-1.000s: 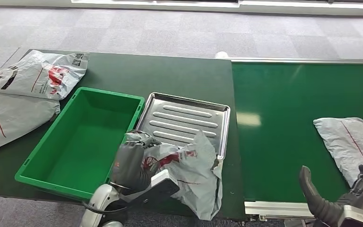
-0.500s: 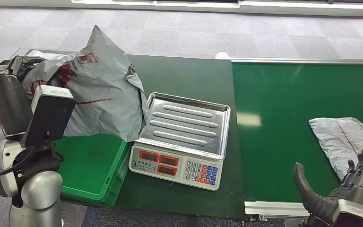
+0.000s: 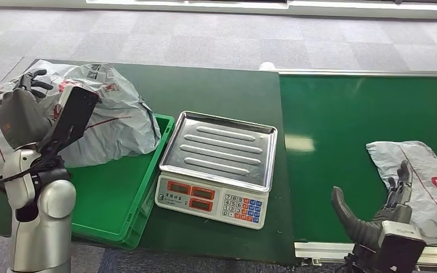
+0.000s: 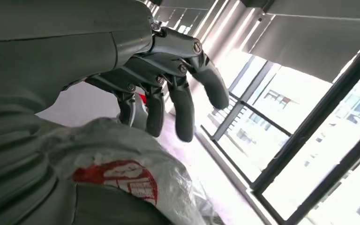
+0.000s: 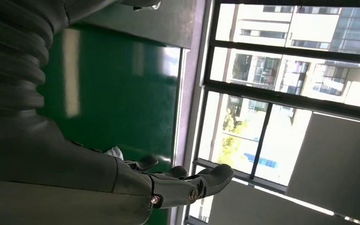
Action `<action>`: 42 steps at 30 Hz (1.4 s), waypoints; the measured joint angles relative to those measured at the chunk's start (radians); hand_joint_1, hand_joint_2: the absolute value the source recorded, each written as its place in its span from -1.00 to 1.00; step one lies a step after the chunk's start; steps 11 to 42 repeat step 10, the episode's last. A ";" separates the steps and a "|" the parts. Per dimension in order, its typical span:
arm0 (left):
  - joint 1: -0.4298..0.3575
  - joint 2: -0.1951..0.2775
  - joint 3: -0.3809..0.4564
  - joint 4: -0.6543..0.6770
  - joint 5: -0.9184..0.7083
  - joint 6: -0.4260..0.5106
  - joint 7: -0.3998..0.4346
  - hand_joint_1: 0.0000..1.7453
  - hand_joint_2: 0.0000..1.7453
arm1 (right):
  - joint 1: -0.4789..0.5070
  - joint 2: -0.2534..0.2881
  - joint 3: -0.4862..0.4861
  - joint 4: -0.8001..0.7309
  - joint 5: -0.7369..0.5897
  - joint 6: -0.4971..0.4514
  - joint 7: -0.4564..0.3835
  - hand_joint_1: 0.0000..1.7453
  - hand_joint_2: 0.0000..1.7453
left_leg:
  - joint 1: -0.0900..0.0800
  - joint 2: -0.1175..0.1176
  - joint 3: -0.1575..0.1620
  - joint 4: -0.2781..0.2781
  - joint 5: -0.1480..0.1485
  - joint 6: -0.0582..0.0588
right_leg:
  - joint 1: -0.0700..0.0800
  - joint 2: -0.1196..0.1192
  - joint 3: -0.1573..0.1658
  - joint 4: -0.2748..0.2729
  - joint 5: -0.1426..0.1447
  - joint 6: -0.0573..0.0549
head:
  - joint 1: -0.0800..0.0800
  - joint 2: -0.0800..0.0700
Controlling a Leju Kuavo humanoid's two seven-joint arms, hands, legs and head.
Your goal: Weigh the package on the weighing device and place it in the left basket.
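Package [image 3: 111,122] lies in green basket [image 3: 119,193]; left hand [image 3: 23,105] fingers [image 4: 183,110] spread loose above it.

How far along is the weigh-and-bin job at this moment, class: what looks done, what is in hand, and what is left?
Looks done: the scale pan is bare, so the weighing seems over, though the picture cannot prove it. In hand: the grey package lies partly in the green basket, draped over its far rim, with the left hand by it, fingers spread. Left: settling it inside. The right hand reaches toward another package on the belt.
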 joint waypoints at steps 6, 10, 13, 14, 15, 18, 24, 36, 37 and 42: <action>0.000 -0.003 0.040 0.091 -0.053 -0.010 0.008 -1.00 1.00 | -0.010 -0.021 0.031 0.018 0.001 -0.011 0.015 -1.00 1.00 | 0.000 0.000 0.000 0.000 0.000 0.000 | 0.000 0.000 0.000 0.000 0.000 0.000 | 0.000 0.000; 0.003 -0.007 0.057 0.119 -0.070 -0.018 0.008 -1.00 1.00 | -0.015 -0.032 0.044 0.027 -0.001 -0.015 0.021 -1.00 1.00 | 0.000 0.000 -0.001 0.000 0.000 0.000 | 0.000 0.000 0.000 0.000 0.000 0.000 | 0.000 0.000; 0.003 -0.007 0.057 0.119 -0.070 -0.018 0.008 -1.00 1.00 | -0.015 -0.032 0.044 0.027 -0.001 -0.015 0.021 -1.00 1.00 | 0.000 0.000 -0.001 0.000 0.000 0.000 | 0.000 0.000 0.000 0.000 0.000 0.000 | 0.000 0.000; 0.003 -0.007 0.057 0.119 -0.070 -0.018 0.008 -1.00 1.00 | -0.015 -0.032 0.044 0.027 -0.001 -0.015 0.021 -1.00 1.00 | 0.000 0.000 -0.001 0.000 0.000 0.000 | 0.000 0.000 0.000 0.000 0.000 0.000 | 0.000 0.000; 0.003 -0.007 0.057 0.119 -0.070 -0.018 0.008 -1.00 1.00 | -0.015 -0.032 0.044 0.027 -0.001 -0.015 0.021 -1.00 1.00 | 0.000 0.000 -0.001 0.000 0.000 0.000 | 0.000 0.000 0.000 0.000 0.000 0.000 | 0.000 0.000; 0.003 -0.007 0.057 0.119 -0.070 -0.018 0.008 -1.00 1.00 | -0.015 -0.032 0.044 0.027 -0.001 -0.015 0.021 -1.00 1.00 | 0.000 0.000 -0.001 0.000 0.000 0.000 | 0.000 0.000 0.000 0.000 0.000 0.000 | 0.000 0.000; 0.003 -0.007 0.057 0.119 -0.070 -0.018 0.008 -1.00 1.00 | -0.015 -0.032 0.044 0.027 -0.001 -0.015 0.021 -1.00 1.00 | 0.000 0.000 -0.001 0.000 0.000 0.000 | 0.000 0.000 0.000 0.000 0.000 0.000 | 0.000 0.000; 0.003 -0.007 0.057 0.119 -0.070 -0.018 0.008 -1.00 1.00 | -0.015 -0.032 0.044 0.027 -0.001 -0.015 0.021 -1.00 1.00 | 0.000 0.000 -0.001 0.000 0.000 0.000 | 0.000 0.000 0.000 0.000 0.000 0.000 | 0.000 0.000; 0.003 -0.007 0.057 0.119 -0.070 -0.018 0.008 -1.00 1.00 | -0.015 -0.032 0.044 0.027 -0.001 -0.015 0.021 -1.00 1.00 | 0.000 0.000 -0.001 0.000 0.000 0.000 | 0.000 0.000 0.000 0.000 0.000 0.000 | 0.000 0.000; 0.003 -0.007 0.057 0.119 -0.070 -0.018 0.008 -1.00 1.00 | -0.015 -0.032 0.044 0.027 -0.001 -0.015 0.021 -1.00 1.00 | 0.000 0.000 -0.001 0.000 0.000 0.000 | 0.000 0.000 0.000 0.000 0.000 0.000 | 0.000 0.000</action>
